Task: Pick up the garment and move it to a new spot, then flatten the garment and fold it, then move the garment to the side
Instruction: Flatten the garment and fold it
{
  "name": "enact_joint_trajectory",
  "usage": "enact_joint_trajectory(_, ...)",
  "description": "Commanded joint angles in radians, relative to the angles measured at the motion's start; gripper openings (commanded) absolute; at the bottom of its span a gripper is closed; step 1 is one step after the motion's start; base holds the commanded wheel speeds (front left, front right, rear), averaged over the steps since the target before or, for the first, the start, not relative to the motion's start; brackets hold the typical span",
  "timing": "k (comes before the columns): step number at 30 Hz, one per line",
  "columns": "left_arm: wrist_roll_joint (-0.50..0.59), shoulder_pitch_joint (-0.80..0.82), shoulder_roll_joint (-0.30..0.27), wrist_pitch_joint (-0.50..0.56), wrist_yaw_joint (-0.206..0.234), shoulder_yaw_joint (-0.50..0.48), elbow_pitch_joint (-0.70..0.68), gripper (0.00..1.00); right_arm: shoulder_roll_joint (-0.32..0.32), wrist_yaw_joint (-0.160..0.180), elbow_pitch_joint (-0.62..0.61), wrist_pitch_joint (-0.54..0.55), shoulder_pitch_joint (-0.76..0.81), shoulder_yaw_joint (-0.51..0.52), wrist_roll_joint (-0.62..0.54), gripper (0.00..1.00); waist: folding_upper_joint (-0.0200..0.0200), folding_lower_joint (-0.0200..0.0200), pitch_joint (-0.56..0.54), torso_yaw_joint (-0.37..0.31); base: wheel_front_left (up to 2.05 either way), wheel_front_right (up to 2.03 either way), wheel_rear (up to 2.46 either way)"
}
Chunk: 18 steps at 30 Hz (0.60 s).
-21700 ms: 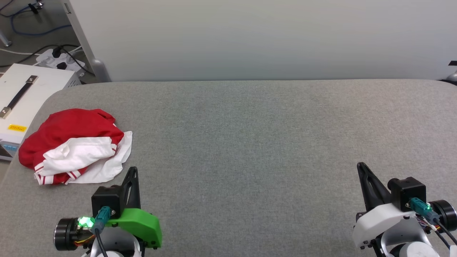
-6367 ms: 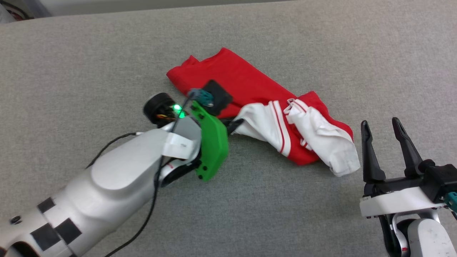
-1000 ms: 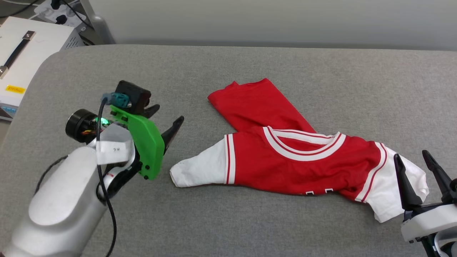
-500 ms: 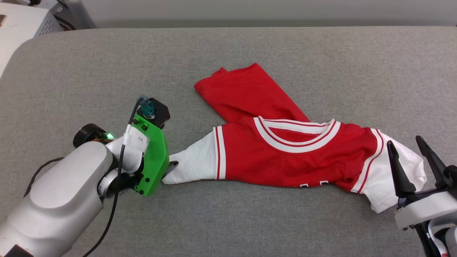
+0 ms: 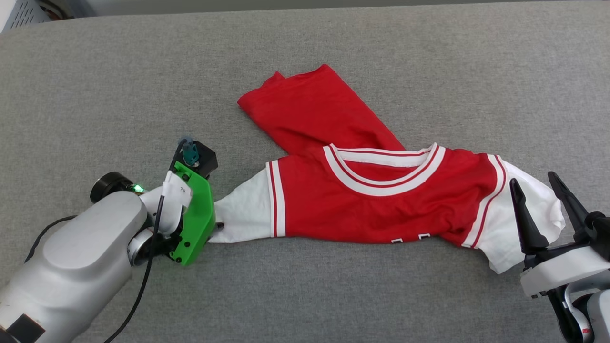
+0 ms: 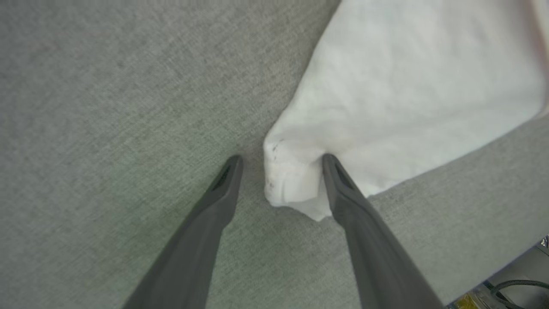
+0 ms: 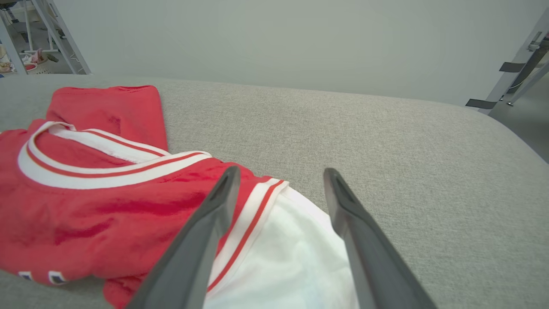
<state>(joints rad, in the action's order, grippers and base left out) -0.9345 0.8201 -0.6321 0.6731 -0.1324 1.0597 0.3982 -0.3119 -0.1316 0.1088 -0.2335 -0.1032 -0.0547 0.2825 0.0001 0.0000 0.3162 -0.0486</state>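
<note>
The garment is a red jersey lying crumpled across the grey table, collar up, with its lower body folded away toward the far side. My left gripper, under its green housing, is down at the end of the left white sleeve. In the left wrist view the left gripper is open, and the sleeve's corner lies between the fingers, touching the right one. My right gripper stands open at the right white sleeve. The right wrist view has that gripper hovering over the sleeve.
A white unit's corner sits past the table's far left edge. A pale wall runs behind the table, with metal frame legs beyond its rounded right end. Bare grey surface surrounds the garment.
My left gripper has swung down and to the right to the tip of the left sleeve, which now lies between its fingers. The head camera has tilted downward. The right gripper has opened and moved lower.
</note>
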Motion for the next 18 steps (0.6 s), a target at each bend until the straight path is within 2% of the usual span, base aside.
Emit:
enact_joint_trajectory(1,-0.010,-0.026,0.020,-0.023,0.002,0.044,0.025,0.00,0.001,0.001,0.004,-0.009,-0.014,-0.001,-0.007,1.00,-0.0001,0.0000,-0.006,0.002,0.00,0.00,0.00)
enact_joint_trajectory(9,0.015,0.036,-0.027,-0.238,0.002,0.036,-0.039,0.00,0.008,0.001,0.003,-0.021,0.021,0.034,-0.007,1.00,-0.0001,0.0000,-0.058,0.016,0.00,0.00,0.00)
enact_joint_trajectory(13,0.021,0.078,-0.062,-0.298,0.007,-0.008,-0.080,0.00,0.014,0.001,-0.002,-0.024,0.034,0.042,-0.008,1.00,-0.0001,0.0000,-0.066,0.017,0.00,0.00,0.00)
enact_joint_trajectory(18,0.025,0.134,-0.079,-0.329,0.026,-0.054,-0.086,0.00,0.015,0.001,-0.010,-0.026,0.019,0.034,-0.011,1.00,-0.0001,0.0000,-0.047,-0.002,0.00,0.00,0.00)
